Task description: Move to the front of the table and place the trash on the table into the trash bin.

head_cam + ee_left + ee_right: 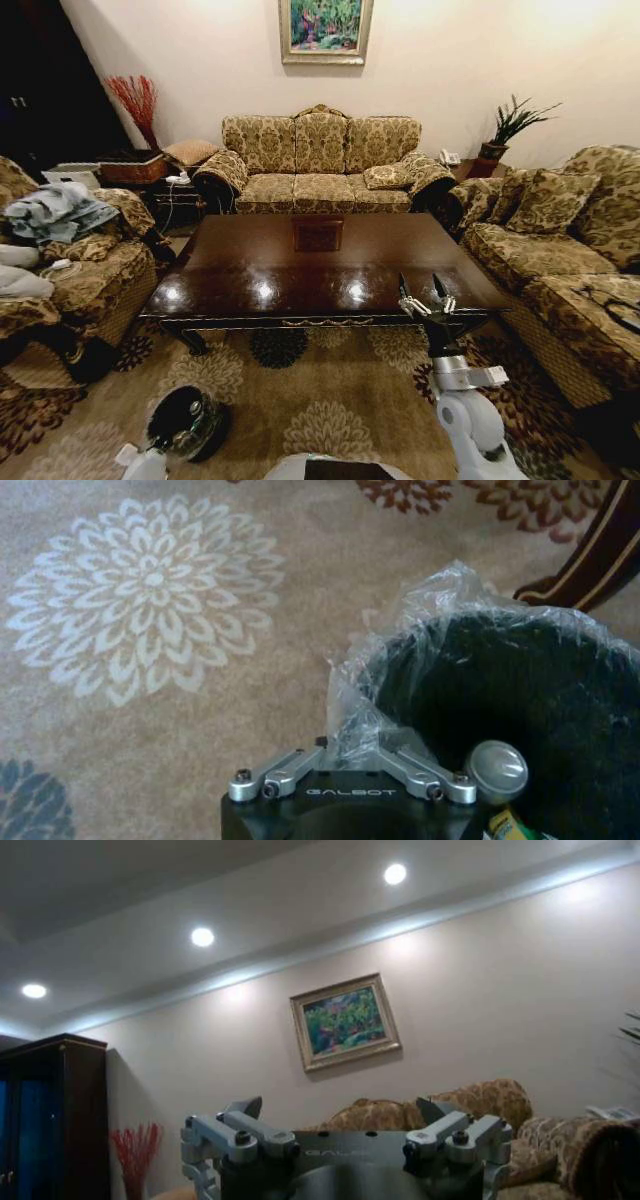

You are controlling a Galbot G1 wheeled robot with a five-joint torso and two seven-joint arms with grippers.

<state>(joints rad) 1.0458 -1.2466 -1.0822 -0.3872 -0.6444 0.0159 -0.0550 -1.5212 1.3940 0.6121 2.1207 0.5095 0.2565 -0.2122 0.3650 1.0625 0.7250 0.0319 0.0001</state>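
The glossy dark brown table (250, 285) stands just ahead of me. The black trash bin (186, 420) with its clear bag sits on the carpet at my lower left. My left gripper (352, 739) hangs shut over the bin's (520, 690) near rim, its fingertips against the crinkled plastic. Inside the bin lie pieces of trash: a round grey-topped piece (497, 766) and a yellow-green wrapper (510, 829). My right gripper (425, 293) is raised at the table's front right edge, pointing up, open and holding nothing; the right wrist view shows it (340, 1106) against the far wall.
A brown box (318, 233) stands on the table's far middle. Patterned sofas surround the table: one behind (320, 160), one at the right (560, 250), an armchair with clothes at the left (70, 250). A curved table leg (590, 555) is close to the bin.
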